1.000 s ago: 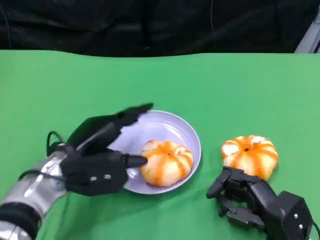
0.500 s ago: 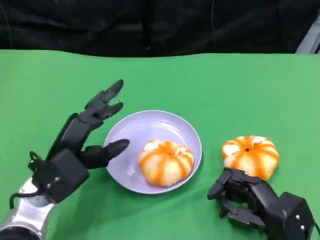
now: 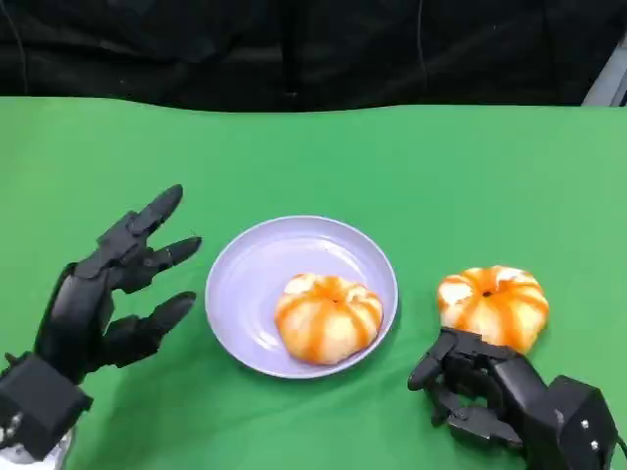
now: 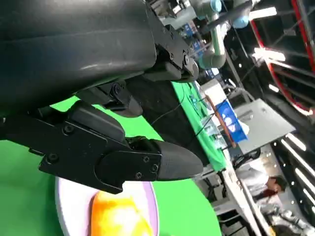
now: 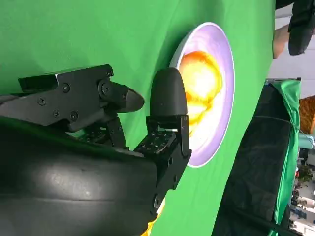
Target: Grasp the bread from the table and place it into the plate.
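An orange-and-white striped bread [image 3: 327, 318] lies in the lilac plate [image 3: 253, 274] at the table's middle; it also shows as the bread [image 4: 118, 219] on the plate [image 4: 66, 201] and the bread [image 5: 199, 81] on the plate [image 5: 224, 59]. A second, like bread [image 3: 492, 302] rests on the green cloth right of the plate. My left hand [image 3: 103, 294] hovers left of the plate, fingers spread, holding nothing. My right hand [image 3: 495, 392] sits low just in front of the second bread with fingers curled, not touching it.
The green table [image 3: 411, 166] stretches back to a black curtain [image 3: 294, 49]. In the left wrist view, distant benches and a person [image 4: 268, 184] stand beyond the table.
My left hand has drawn back from the plate to the left and towards me, leaving the bread in the plate. The right hand has stayed put.
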Action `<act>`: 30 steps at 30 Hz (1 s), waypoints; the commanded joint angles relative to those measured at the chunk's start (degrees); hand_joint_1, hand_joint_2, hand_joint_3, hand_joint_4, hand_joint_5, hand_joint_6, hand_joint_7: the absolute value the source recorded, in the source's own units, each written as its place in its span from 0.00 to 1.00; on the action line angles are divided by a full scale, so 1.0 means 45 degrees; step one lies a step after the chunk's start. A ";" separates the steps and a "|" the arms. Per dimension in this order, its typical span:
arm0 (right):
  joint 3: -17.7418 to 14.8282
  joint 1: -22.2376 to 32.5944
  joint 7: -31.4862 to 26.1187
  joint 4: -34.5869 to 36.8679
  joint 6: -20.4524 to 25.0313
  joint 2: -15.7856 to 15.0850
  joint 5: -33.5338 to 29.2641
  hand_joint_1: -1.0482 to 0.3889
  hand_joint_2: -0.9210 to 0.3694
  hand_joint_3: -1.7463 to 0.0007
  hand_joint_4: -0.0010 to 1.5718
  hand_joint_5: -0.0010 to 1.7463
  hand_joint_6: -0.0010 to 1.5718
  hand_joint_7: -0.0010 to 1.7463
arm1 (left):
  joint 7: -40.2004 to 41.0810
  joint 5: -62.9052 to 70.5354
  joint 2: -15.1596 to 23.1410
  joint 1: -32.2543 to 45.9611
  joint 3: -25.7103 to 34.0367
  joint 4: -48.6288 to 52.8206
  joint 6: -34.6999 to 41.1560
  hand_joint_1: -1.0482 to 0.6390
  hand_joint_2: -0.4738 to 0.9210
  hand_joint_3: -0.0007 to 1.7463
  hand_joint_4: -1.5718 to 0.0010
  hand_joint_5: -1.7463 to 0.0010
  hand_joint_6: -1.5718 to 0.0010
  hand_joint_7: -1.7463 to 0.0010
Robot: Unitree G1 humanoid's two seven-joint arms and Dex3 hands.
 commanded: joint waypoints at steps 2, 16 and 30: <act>-0.0051 0.0182 0.0165 0.0194 0.0408 -0.0246 -0.0029 0.74 0.01 0.66 0.43 1.00 0.46 0.76 | -0.1526 -0.1844 -0.0395 0.0355 0.1159 -0.0002 0.0168 0.21 1.00 0.21 0.51 0.96 0.73 0.98; -0.0056 0.0215 0.0206 0.0186 0.0275 -0.0283 -0.0067 0.76 0.02 0.65 0.43 1.00 0.46 0.77 | -0.3907 -0.3493 -0.1441 0.1074 0.2648 -0.0094 0.1465 0.24 1.00 0.18 0.46 0.96 0.68 0.98; -0.0058 0.0252 0.0206 0.0100 0.0276 -0.0232 -0.0018 0.75 0.03 0.63 0.43 0.99 0.46 0.77 | -0.3452 -0.2360 -0.1598 0.1293 0.2764 0.0572 0.1600 0.30 1.00 0.17 0.42 0.97 0.65 0.99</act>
